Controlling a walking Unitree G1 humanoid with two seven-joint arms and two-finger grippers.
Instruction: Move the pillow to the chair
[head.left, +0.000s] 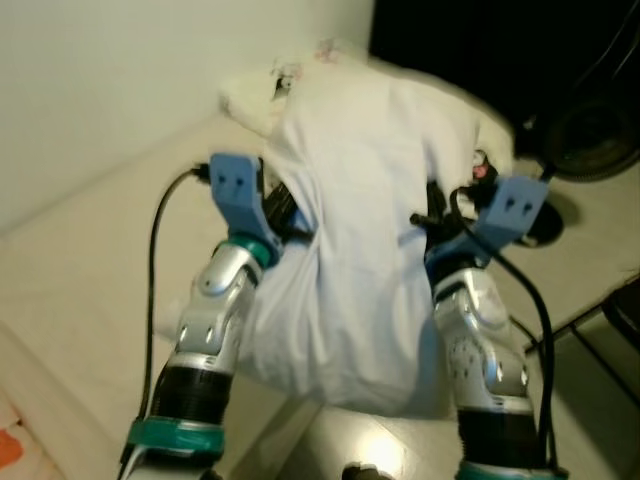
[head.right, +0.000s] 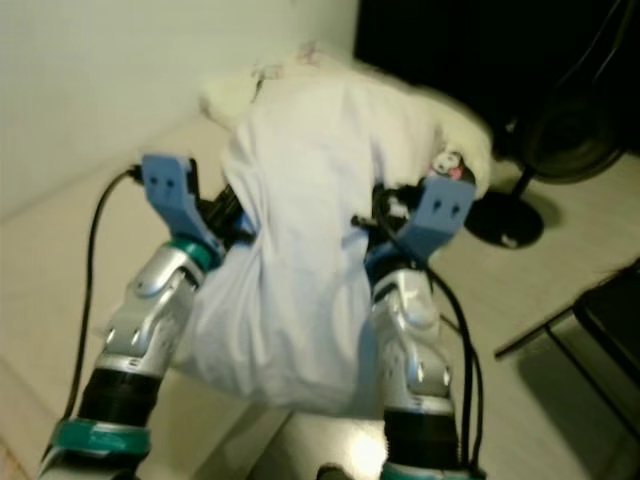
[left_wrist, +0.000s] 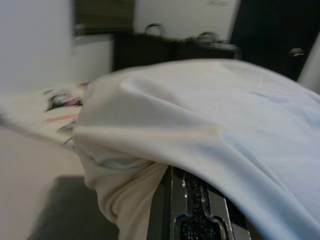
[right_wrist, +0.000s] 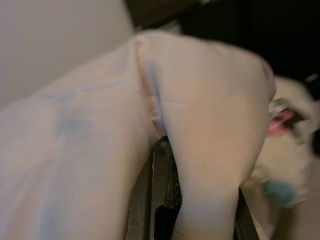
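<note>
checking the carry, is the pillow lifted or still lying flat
Lifted: the pillow hangs squeezed between the left gripper and right gripper, sagging below them.

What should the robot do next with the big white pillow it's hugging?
Probably keep squeezing and carry it on toward the chair. The pillow is pinched between the left gripper and the right gripper, and it sags below the arms, so a steady hold seems wise. A dark chair shows only partly, off to the right, so the robot likely has to turn or walk first.
</note>
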